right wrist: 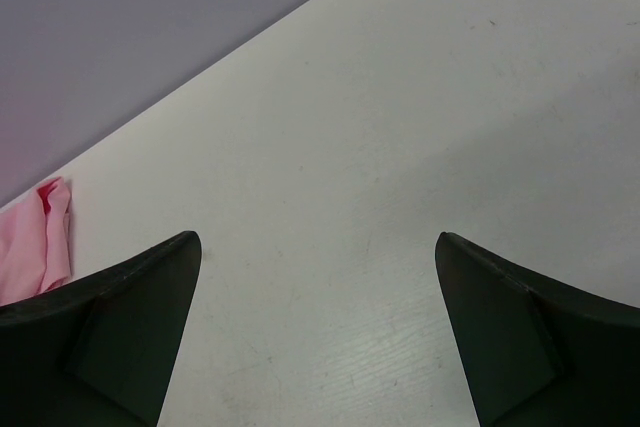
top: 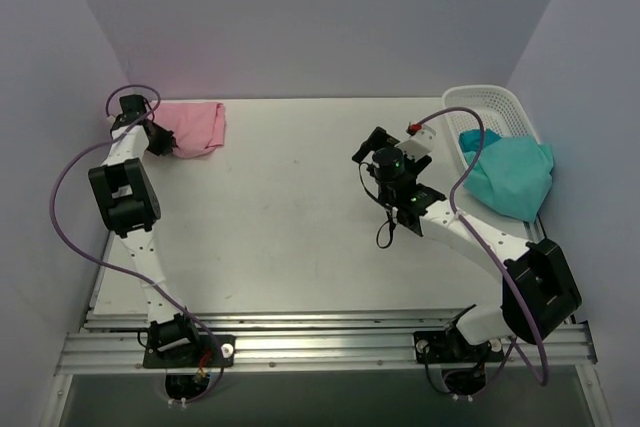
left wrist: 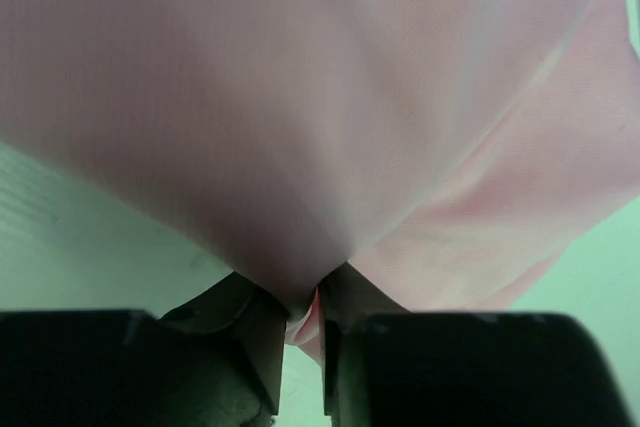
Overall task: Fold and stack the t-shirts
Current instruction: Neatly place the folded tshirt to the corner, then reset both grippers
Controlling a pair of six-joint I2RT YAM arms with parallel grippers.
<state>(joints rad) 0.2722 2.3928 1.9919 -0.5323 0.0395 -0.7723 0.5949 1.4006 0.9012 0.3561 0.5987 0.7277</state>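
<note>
White table (top: 290, 217): pink t-shirt (top: 195, 127), basket (top: 490, 102)

White arms (top: 150, 267), black joints (top: 125, 197), purple cables (top: 130, 87)

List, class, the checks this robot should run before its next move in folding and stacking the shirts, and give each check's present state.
1. Grip: left pincer shut on the pink shirt: ok.
2. Free arm: right pincer open, holding nothing: ok.
3. Fold of the pink shirt finished: cannot tell.
4. Fetch: teal shirt out of the basket: not ok, it drapes over the basket's edge.
5. Stack: not ok, the two shirts lie at opposite sides.
</note>
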